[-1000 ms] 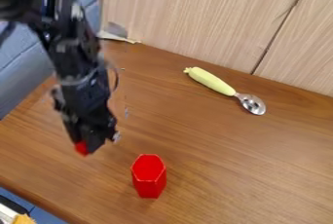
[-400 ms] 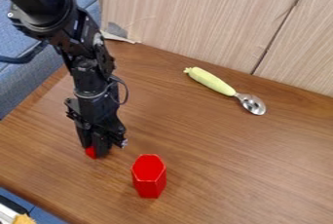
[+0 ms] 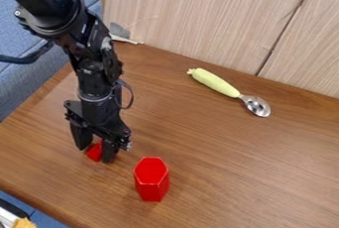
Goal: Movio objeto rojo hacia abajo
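The black gripper (image 3: 94,155) hangs at the left of the wooden table, low over the surface, with its fingers spread apart. A small red object (image 3: 94,151) sits on the table between and partly behind the fingers, which hide some of it. To the right of the gripper, a separate red hexagonal piece (image 3: 151,179) stands upright and does not touch it.
A spoon with a yellow-green handle (image 3: 215,83) lies farther back, near the wood-grain panel (image 3: 212,19). The table's front-left edge runs diagonally at lower left, with a blue surface beyond it.
The gripper came down and slightly right with the small red object, and its fingers have since parted around it. The hexagonal piece and the spoon have stayed put.
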Tool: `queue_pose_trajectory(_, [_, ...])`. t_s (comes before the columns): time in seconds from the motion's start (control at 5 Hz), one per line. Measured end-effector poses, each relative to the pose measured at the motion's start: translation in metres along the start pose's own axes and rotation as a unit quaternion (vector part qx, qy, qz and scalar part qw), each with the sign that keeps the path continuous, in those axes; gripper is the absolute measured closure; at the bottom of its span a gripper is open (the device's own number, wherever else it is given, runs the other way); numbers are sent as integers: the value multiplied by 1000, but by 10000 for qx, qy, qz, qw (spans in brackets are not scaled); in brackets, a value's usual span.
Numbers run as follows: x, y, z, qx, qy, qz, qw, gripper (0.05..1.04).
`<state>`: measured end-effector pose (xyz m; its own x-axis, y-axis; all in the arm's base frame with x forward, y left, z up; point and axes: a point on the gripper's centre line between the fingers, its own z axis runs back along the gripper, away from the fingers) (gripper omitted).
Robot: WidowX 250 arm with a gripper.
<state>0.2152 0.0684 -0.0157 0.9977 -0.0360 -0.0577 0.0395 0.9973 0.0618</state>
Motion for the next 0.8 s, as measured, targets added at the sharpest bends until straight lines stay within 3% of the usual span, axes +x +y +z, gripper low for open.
queue_pose_trajectory(0.2, [-9,-4,5,-20,95,16,10000,72])
queue_pose_trajectory(0.4, [-10,-6,30,-156,-128,-83,9998,75])
queue_pose_trajectory(0.6, [-6,-3,72,-164,-651,57,9977,81])
queue_pose_trajectory(0.8, [-4,0,91,-29,-921,73,9957,82])
